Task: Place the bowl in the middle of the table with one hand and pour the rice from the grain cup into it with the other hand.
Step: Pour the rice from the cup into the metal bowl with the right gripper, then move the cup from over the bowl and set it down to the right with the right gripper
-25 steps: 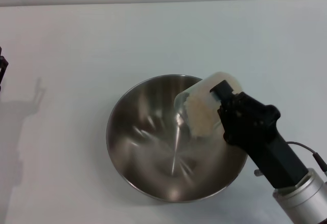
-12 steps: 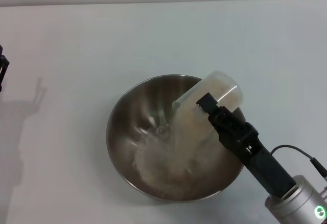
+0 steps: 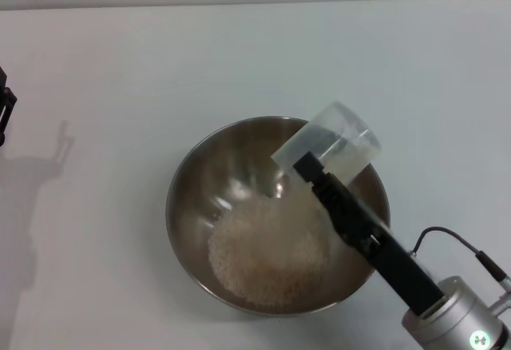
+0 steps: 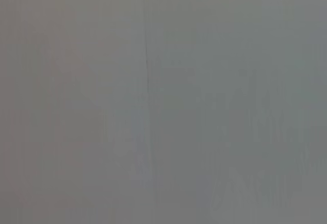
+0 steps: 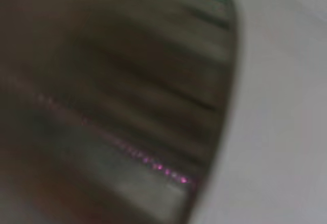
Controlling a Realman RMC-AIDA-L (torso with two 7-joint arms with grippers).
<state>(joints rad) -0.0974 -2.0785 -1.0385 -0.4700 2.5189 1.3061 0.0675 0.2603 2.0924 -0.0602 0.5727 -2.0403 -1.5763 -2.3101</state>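
Your bowl (image 3: 239,198) sits mid-desk (image 3: 120,62), a heap of rice (image 3: 267,250) in its bottom. The right gripper (image 3: 307,166) has its jaws clamped on the grain cup (image 3: 331,138), tipped mouth-down over the bowl's far right rim; its arm crosses and hides the near-right rim. The left gripper (image 3: 4,114) stays at the desk's left edge; you cannot tell its jaws' state.

Steel bowl (image 3: 200,186) mid-table (image 3: 120,62) w/ rice (image 3: 267,254) heap; clear cup (image 3: 331,138) tipped above.

The rice (image 3: 267,246) now lies heaped in the bowl (image 3: 192,186); the grain cup (image 3: 331,138), tipped further by the right tool (image 3: 307,162), still has some rice pouring out.
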